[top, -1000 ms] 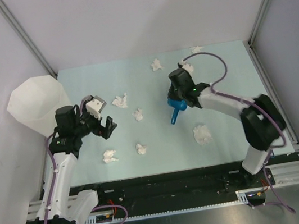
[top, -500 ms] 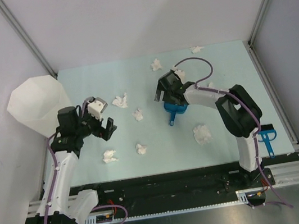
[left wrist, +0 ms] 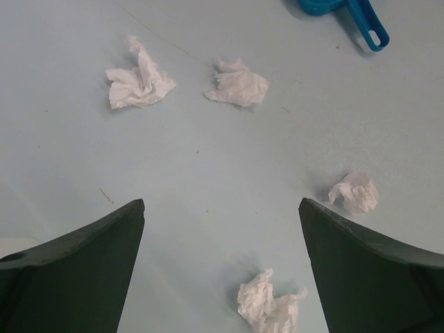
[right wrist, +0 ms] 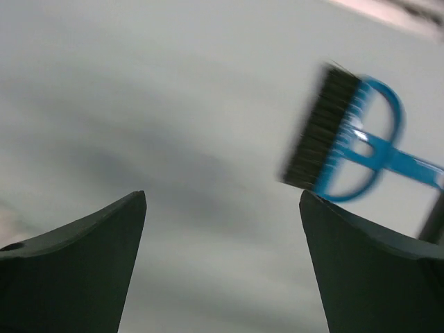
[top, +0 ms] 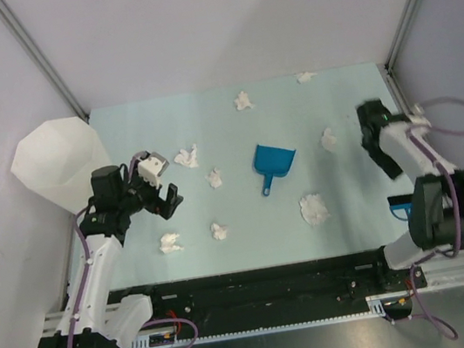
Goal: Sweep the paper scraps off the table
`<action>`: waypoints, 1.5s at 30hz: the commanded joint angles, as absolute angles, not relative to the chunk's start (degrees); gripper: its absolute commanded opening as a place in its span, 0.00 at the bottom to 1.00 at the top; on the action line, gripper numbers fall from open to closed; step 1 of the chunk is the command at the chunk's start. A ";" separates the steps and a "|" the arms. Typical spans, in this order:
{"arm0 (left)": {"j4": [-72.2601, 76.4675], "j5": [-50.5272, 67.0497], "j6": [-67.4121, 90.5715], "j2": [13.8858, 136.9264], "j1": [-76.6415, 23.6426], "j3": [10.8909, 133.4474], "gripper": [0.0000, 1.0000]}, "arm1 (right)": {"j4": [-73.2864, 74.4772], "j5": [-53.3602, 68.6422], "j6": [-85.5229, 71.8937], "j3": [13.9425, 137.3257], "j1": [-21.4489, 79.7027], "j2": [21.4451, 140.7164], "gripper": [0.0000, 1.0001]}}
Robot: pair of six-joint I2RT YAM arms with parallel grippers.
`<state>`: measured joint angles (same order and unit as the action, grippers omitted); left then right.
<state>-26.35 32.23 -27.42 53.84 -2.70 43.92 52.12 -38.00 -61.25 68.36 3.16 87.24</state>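
Paper scraps [top: 312, 208] lie unmoved on table [top: 234, 129], scattered all round dustpan [top: 274, 162], now set free among them. Right gripper [right wrist: 222, 198], jaws apart, has swung right of dustpan towards brush [right wrist: 316, 135]. Left gripper [left wrist: 220, 202], jaws apart and empty, hangs left of dustpan. Sweeping not begun.

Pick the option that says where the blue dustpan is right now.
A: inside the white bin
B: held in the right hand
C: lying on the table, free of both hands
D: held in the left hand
C: the dustpan lies flat on the table with nothing gripping it.
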 commanded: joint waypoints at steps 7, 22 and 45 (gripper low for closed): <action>-27.25 33.05 -26.37 50.19 -4.74 44.47 0.97 | 37.98 -27.69 -62.85 36.14 -18.00 50.57 0.85; -28.04 33.22 -23.82 49.66 -5.36 44.56 0.96 | 20.13 -4.22 -46.06 30.67 -43.07 62.48 0.73; -28.04 32.34 -25.84 50.62 -5.54 45.97 0.97 | 13.54 -10.02 -48.43 39.72 7.26 82.44 0.69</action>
